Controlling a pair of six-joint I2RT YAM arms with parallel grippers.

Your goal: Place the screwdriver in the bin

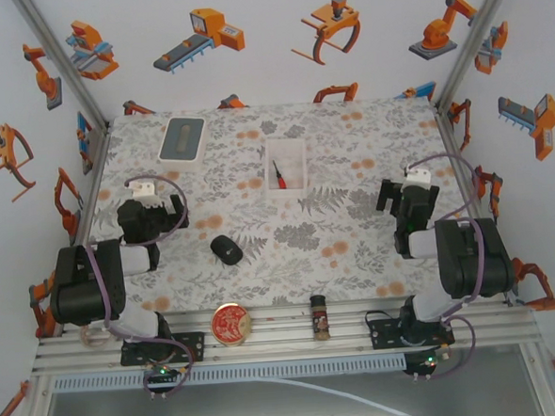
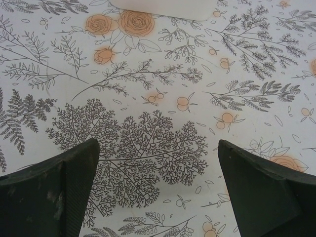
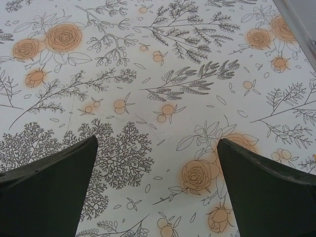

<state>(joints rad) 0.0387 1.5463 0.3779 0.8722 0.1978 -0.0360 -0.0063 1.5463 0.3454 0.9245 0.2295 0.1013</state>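
Note:
The small red-handled screwdriver [image 1: 281, 174] lies inside the clear-white bin [image 1: 294, 147] at the back middle of the table, its dark shaft pointing toward the back wall. My left gripper [image 1: 153, 213] hangs over the left side of the table, well left of the bin; in its wrist view the gripper [image 2: 158, 148] stands open over bare floral cloth. My right gripper [image 1: 409, 196] is over the right side, well right of the bin, and the gripper [image 3: 157, 145] is likewise open with nothing between its fingers.
A white tray [image 1: 182, 140] with a dark centre sits at the back left; its pale edge [image 2: 163, 9] shows in the left wrist view. A black mouse-like object [image 1: 227, 250] lies mid-table. A round red tin [image 1: 231, 323] and a brown spice bottle [image 1: 319, 316] rest on the near rail.

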